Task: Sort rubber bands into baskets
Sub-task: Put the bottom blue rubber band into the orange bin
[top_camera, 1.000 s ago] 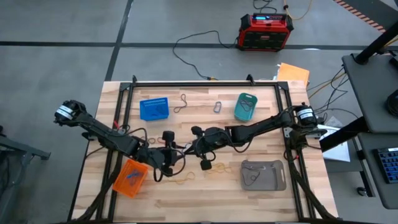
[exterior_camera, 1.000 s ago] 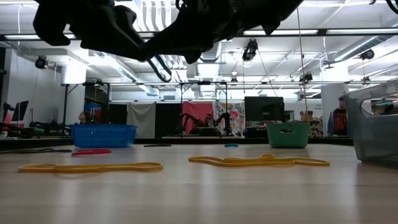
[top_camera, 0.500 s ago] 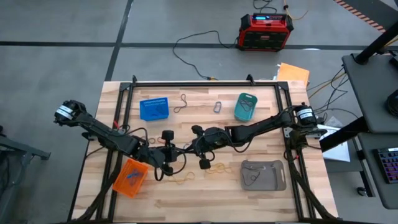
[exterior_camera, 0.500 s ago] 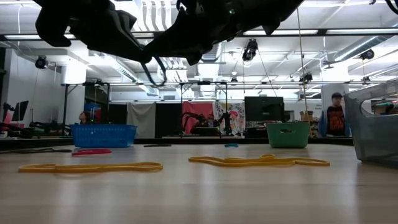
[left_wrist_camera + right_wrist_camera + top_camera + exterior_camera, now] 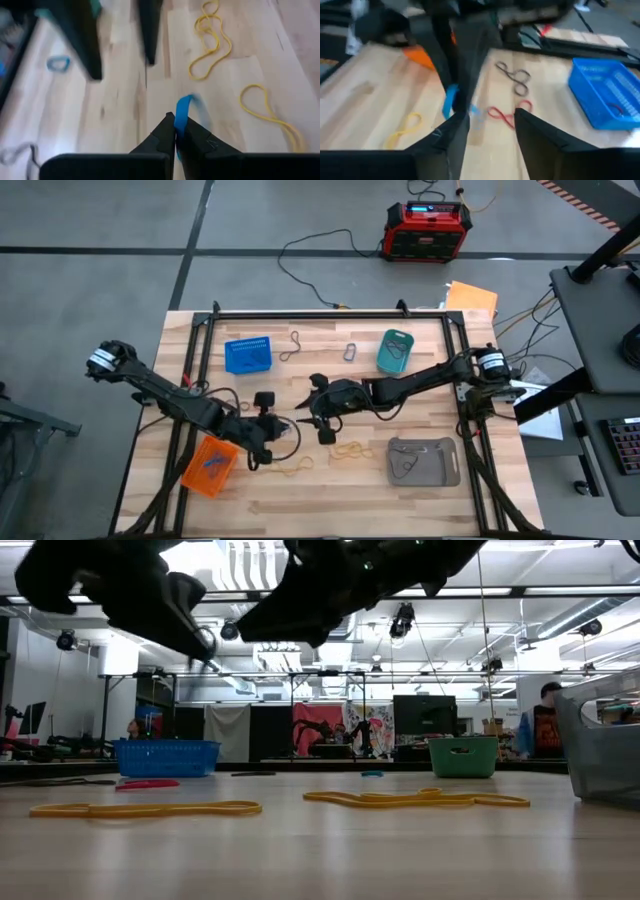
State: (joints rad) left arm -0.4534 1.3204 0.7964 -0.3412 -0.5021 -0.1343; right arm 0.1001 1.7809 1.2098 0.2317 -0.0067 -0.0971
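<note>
While the left tool (image 5: 176, 134) is closed tight on a blue rubber band (image 5: 184, 111), that band stands up between its fingers, clear of the counter (image 5: 300, 490), near the counter's middle. The blue basket (image 5: 247, 355) lies at the far edge of the counter, well apart from the held band; the orange basket (image 5: 209, 465) sits just beside the left arm at the near edge. By colour, the orange basket, which already holds blue items, appears the fitting destination, so the carry would run toward the near edge. The right tool (image 5: 490, 120) stands with its fingers apart and empty, near the left tool at mid-counter. Yellow rubber bands (image 5: 348, 449) lie flat on the counter near both tools.
</note>
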